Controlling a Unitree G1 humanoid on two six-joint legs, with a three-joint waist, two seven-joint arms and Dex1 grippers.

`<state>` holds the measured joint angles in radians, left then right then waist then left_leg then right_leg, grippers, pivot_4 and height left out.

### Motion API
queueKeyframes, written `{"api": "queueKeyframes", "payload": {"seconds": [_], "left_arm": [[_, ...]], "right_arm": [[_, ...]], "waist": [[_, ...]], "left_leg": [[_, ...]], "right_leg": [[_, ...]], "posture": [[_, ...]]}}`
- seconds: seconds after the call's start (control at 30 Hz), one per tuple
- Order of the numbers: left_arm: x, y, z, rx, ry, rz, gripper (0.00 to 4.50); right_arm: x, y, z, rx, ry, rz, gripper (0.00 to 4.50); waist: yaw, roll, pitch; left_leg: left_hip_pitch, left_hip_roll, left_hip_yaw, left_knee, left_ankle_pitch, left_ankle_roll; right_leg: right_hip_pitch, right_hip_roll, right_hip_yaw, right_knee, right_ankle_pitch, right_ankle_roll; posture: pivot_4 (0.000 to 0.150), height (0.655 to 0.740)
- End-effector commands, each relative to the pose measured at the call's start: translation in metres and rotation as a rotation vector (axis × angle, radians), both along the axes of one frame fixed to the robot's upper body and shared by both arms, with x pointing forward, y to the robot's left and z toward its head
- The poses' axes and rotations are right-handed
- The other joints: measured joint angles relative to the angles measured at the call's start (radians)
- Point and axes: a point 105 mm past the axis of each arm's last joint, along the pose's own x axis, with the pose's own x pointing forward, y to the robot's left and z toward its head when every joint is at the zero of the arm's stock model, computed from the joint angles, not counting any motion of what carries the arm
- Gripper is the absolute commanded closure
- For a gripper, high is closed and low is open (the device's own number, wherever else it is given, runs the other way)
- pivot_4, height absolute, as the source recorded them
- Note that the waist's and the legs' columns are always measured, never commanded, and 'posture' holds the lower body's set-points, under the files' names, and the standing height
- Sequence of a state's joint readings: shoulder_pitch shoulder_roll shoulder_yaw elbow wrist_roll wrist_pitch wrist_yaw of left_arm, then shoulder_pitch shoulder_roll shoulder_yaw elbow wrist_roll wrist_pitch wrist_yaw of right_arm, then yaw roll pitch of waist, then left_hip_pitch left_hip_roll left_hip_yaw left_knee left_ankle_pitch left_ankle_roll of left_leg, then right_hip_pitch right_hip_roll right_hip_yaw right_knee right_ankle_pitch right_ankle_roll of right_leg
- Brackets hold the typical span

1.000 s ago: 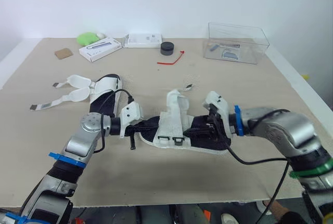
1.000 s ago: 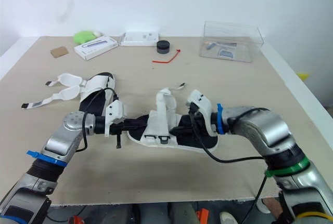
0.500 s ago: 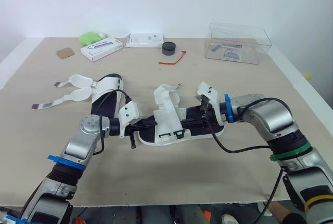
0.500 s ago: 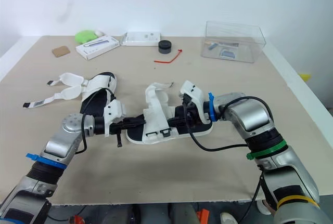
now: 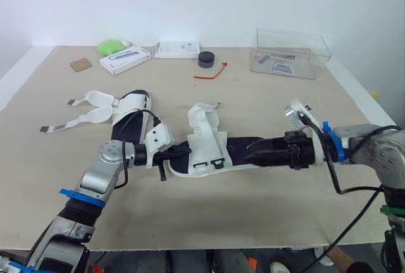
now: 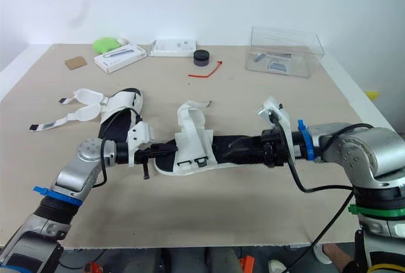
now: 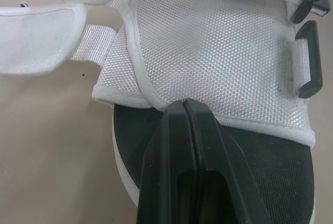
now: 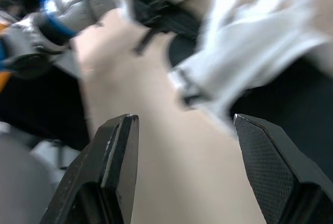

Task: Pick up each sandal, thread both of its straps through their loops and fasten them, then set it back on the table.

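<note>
So the sandal [image 5: 215, 149] sits mid-table [image 5: 253, 216], lying left to right between the two grippers. It has a black footbed, a white mesh upper and two black loops [image 5: 209, 166] on the near side. One strap is laid across the upper and looks threaded through the right-hand loop; the other is still flopped open toward the far side. The left gripper [image 5: 188, 151] is at its left end. The right gripper [image 5: 249, 152] is at its right end, over the black footbed.

The head views give you the layout but aren't much help on the fingers. The left wrist view is: that gripper's fingers [image 7: 171, 146] are pressed together, tips right at the rim of the mesh where it meets the footbed. You also get the mesh weave and the loops up close there. In the right wrist view the fingers [image 8: 117, 156] are spread wide, with the white upper beyond them.

The second sandal [image 5: 130, 114] lies further left, its own straps loose and trailing left, well apart from both grippers.
</note>
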<state>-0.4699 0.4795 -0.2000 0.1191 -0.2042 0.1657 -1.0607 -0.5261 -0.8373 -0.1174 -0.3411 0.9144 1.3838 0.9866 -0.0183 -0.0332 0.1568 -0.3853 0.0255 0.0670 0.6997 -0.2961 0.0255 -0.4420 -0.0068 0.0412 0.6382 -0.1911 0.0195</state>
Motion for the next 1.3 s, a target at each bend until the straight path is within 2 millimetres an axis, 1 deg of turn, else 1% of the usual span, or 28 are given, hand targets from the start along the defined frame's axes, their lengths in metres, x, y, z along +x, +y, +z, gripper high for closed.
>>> {"api": "queueKeyframes", "payload": {"seconds": [0.03,0.1,0.17,0.3,0.47,0.6,1.0,1.03,1.07,1.1,1.13,1.17,1.2,1.23,1.3], "left_arm": [[0.001,-0.004,0.000,0.005,-0.004,-0.021,4.50],[0.001,-0.006,0.000,0.004,-0.005,-0.025,4.50],[0.001,-0.006,0.000,0.003,-0.005,-0.029,4.50],[0.000,-0.006,-0.001,0.004,-0.004,-0.034,4.50],[0.001,-0.006,-0.001,0.006,-0.005,-0.032,4.50],[0.002,-0.006,0.000,0.004,-0.010,-0.029,4.50],[0.001,-0.007,-0.001,0.005,-0.007,-0.030,4.50],[0.001,-0.007,-0.001,0.005,-0.006,-0.032,4.50],[0.001,-0.007,-0.001,0.005,-0.005,-0.033,4.50],[0.001,-0.007,-0.001,0.005,-0.005,-0.033,4.50],[0.001,-0.007,-0.001,0.004,-0.004,-0.033,4.50],[0.001,-0.007,-0.001,0.004,-0.003,-0.033,4.50],[0.001,-0.008,-0.001,0.003,-0.002,-0.033,4.50],[0.001,-0.008,-0.002,0.004,-0.001,-0.032,4.50],[0.000,-0.008,-0.002,0.003,0.000,-0.031,4.50]], "right_arm": [[-0.005,0.009,-0.010,-0.011,0.026,-0.047,1.34],[-0.005,0.012,-0.019,-0.028,0.037,-0.075,1.34],[-0.004,0.014,-0.022,-0.012,0.059,-0.095,1.34],[0.003,0.015,-0.021,0.012,0.083,-0.138,1.34],[0.004,0.021,-0.019,0.036,0.105,-0.132,1.34],[0.008,0.028,-0.024,0.043,0.134,-0.134,1.34],[0.018,0.032,-0.029,0.080,0.191,-0.180,1.34],[0.019,0.033,-0.030,0.077,0.196,-0.184,1.86],[0.019,0.033,-0.031,0.074,0.200,-0.187,2.16],[0.020,0.033,-0.031,0.072,0.202,-0.190,2.65],[0.020,0.033,-0.031,0.072,0.205,-0.194,3.21],[0.021,0.033,-0.032,0.072,0.207,-0.197,3.65],[0.022,0.033,-0.032,0.071,0.211,-0.201,4.29],[0.022,0.033,-0.032,0.071,0.213,-0.204,4.41],[0.022,0.032,-0.033,0.070,0.217,-0.206,4.41]], "waist": [[0.000,0.000,0.000],[0.000,0.000,0.000],[0.000,0.000,0.000],[0.000,0.000,0.000],[0.000,0.000,0.000],[0.000,0.000,0.000],[-0.003,0.000,0.000],[-0.003,0.000,0.000],[-0.003,0.000,0.000],[-0.003,0.000,0.000],[-0.003,0.000,0.000],[-0.003,0.000,0.000],[-0.003,0.000,0.000],[-0.003,0.000,0.000],[-0.003,0.000,0.000]], "left_leg": [[0.000,0.000,0.000,0.000,0.000,0.000],[-0.001,0.000,0.000,0.001,0.000,0.000],[-0.001,-0.001,0.001,0.001,0.000,0.000],[-0.001,-0.002,0.001,0.002,0.000,0.000],[-0.001,-0.003,0.000,0.002,0.000,0.000],[-0.001,-0.003,0.000,0.002,0.000,0.000],[-0.001,-0.003,0.000,0.002,0.001,0.001],[-0.001,-0.003,0.001,0.002,0.001,0.001],[-0.001,-0.003,0.000,0.002,0.001,0.001],[-0.001,-0.003,0.001,0.002,0.001,0.001],[-0.001,-0.003,0.001,0.002,0.001,0.001],[-0.001,-0.003,0.001,0.002,0.001,0.001],[-0.002,-0.003,0.001,0.002,0.001,0.001],[-0.002,-0.003,0.001,0.002,0.001,0.001],[-0.002,-0.003,0.001,0.002,0.001,0.001]], "right_leg": [[0.000,0.000,0.000,0.000,0.000,0.000],[0.000,0.000,0.000,0.000,0.000,0.001],[0.000,-0.001,0.000,0.000,0.001,0.001],[0.000,-0.002,0.000,0.000,0.001,0.003],[0.000,-0.002,0.000,0.000,0.000,0.003],[0.000,-0.002,0.000,0.000,0.001,0.003],[0.000,-0.002,0.001,0.000,0.001,0.003],[0.000,-0.002,0.001,0.000,0.002,0.003],[0.000,-0.002,0.001,0.000,0.002,0.003],[0.000,-0.002,0.001,0.000,0.002,0.003],[0.000,-0.002,0.001,0.000,0.001,0.003],[0.000,-0.002,0.001,0.000,0.001,0.003],[0.000,-0.002,0.001,0.000,0.001,0.003],[0.000,-0.002,0.001,0.000,0.001,0.003],[0.000,-0.002,0.001,0.000,0.001,0.003]], "posture": [[0.150,0.7400],[0.150,0.7400],[0.150,0.7400],[0.150,0.7400],[0.150,0.7400],[0.150,0.7400],[0.150,0.7400],[0.150,0.7400],[0.150,0.7400],[0.150,0.7400],[0.150,0.7400],[0.150,0.7400],[0.150,0.7400],[0.150,0.7400],[0.150,0.7400]]}}
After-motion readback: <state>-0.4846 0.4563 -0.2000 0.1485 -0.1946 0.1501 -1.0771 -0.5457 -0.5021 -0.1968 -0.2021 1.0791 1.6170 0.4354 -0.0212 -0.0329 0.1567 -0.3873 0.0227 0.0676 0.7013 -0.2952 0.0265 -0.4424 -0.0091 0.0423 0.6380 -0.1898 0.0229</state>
